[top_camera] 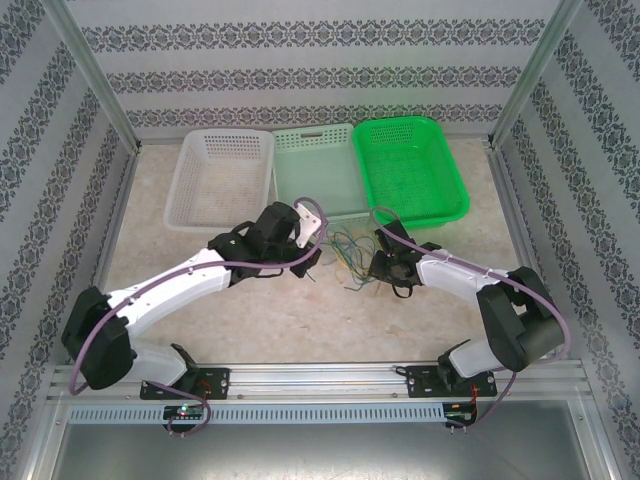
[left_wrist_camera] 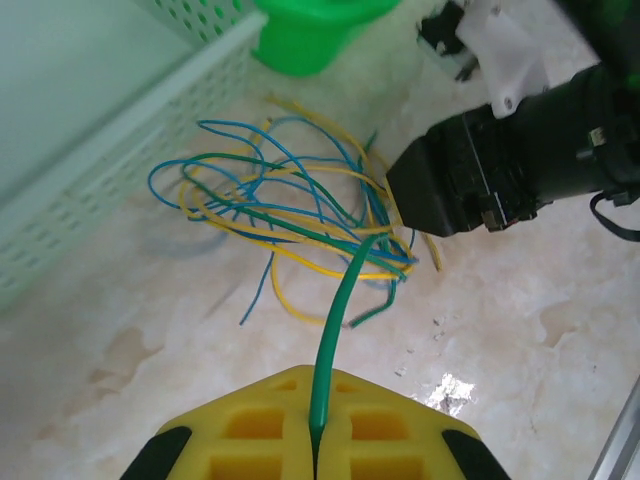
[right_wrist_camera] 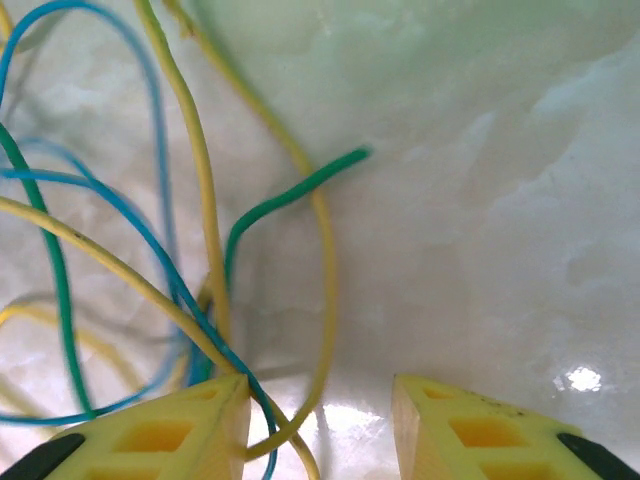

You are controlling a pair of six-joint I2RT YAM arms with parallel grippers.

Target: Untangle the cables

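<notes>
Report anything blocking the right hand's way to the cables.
Nothing visible does. The right hand sits right at the cables, jaws apart, and a yellow cable loops into the gap between its fingers. The left hand pinches a green cable.

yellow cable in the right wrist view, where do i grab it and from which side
Probably the yellow cable's outer curve, just below where the green cable's tip crosses it. It runs alone there, clear of the blue strands, and leads into the right gripper's open gap, so come straight down from above.
</notes>
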